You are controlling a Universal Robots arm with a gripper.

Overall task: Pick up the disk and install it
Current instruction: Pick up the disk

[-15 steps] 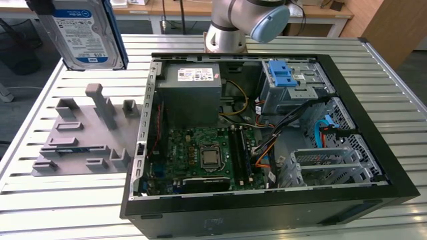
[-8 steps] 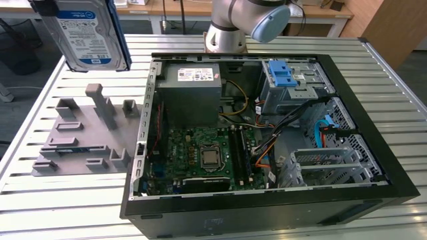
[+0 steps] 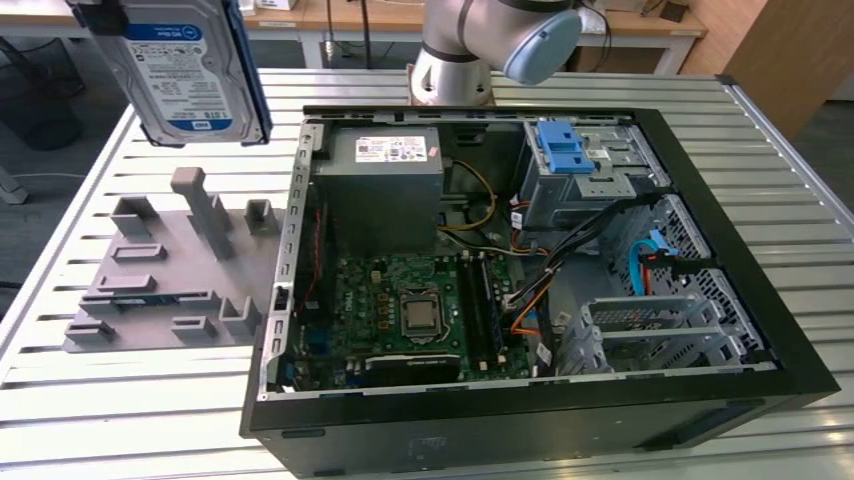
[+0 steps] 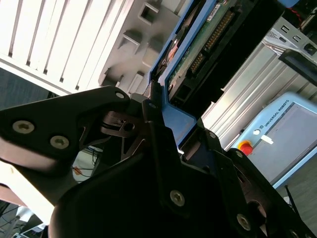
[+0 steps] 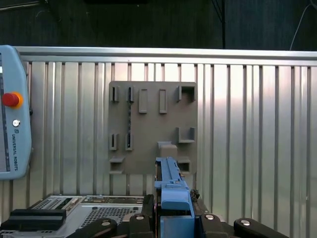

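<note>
On the slatted silver metal table (image 3: 134, 420), a large open black computer case (image 3: 534, 440) lies on its side. Just beside the case, on the exterior view's left, sits a grey plastic fixture plate (image 3: 160, 270) with upright slots. Above that plate, outside the case, hangs the flat silver, blue-framed disk (image 3: 187, 70), clamped edge-on by the black gripper (image 5: 173, 215), its jaws closed narrowly on the blue carrier.
</note>
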